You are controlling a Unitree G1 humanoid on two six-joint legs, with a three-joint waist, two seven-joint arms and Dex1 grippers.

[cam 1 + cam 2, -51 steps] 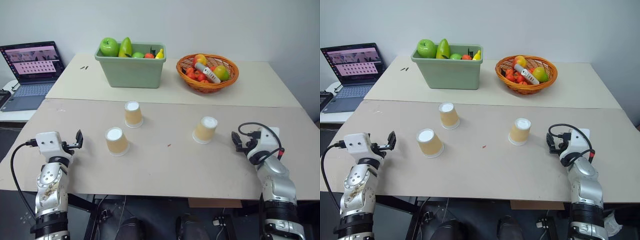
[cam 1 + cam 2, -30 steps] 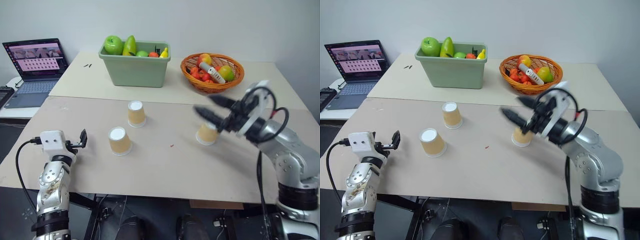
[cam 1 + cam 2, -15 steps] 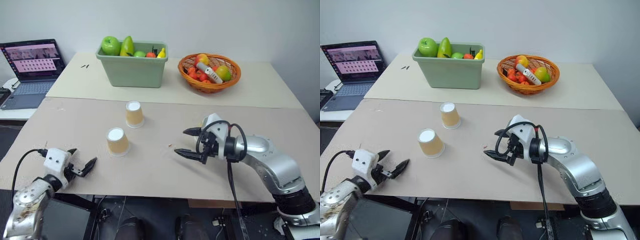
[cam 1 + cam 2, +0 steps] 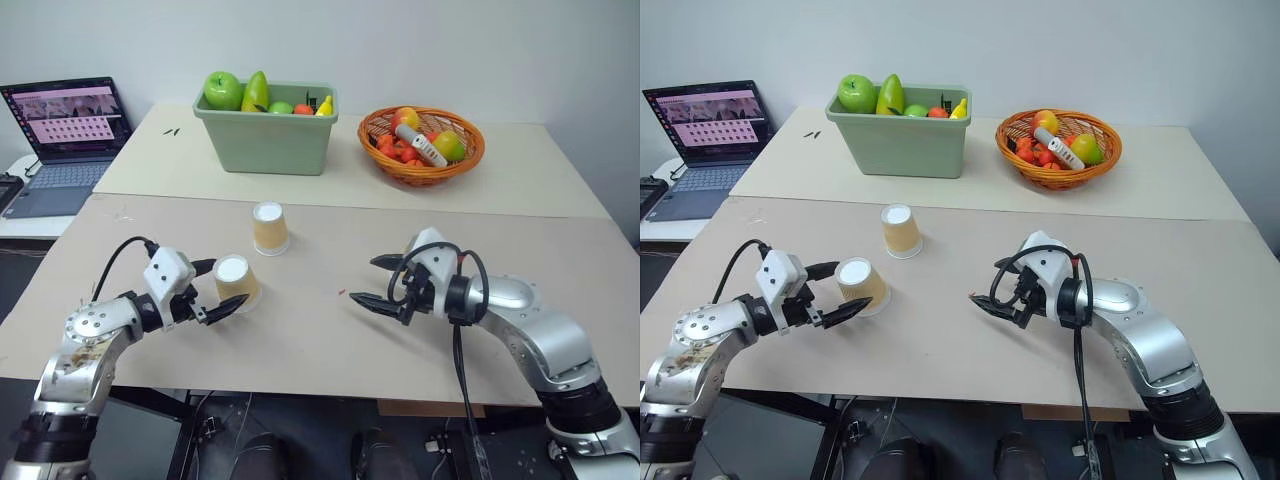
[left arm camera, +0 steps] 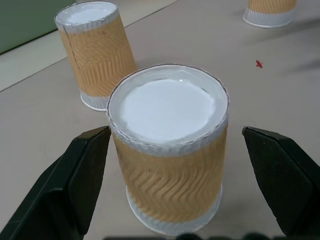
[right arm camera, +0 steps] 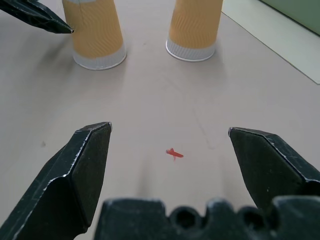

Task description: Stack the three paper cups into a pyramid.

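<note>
Left gripper (image 4: 222, 289) swung in, fingers open astride near cup (image 4: 236, 281) | right gripper (image 4: 377, 281) fingers open over counter (image 4: 300, 340) | green bin (image 4: 267, 143) holds fruit | basket (image 4: 421, 165) holds fruit

Head stereo pair looking down over table (image 4: 330, 340), wrist cameras close, level.

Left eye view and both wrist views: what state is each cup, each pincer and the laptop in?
left pincer: open, set around the near cup, not closed on it.
right pincer: open, empty.
near cup: upside down, unstacked.
far cup: upside down, standing alone.
third cup: rim down, unstacked.
laptop: lid open, screen lit.
</note>
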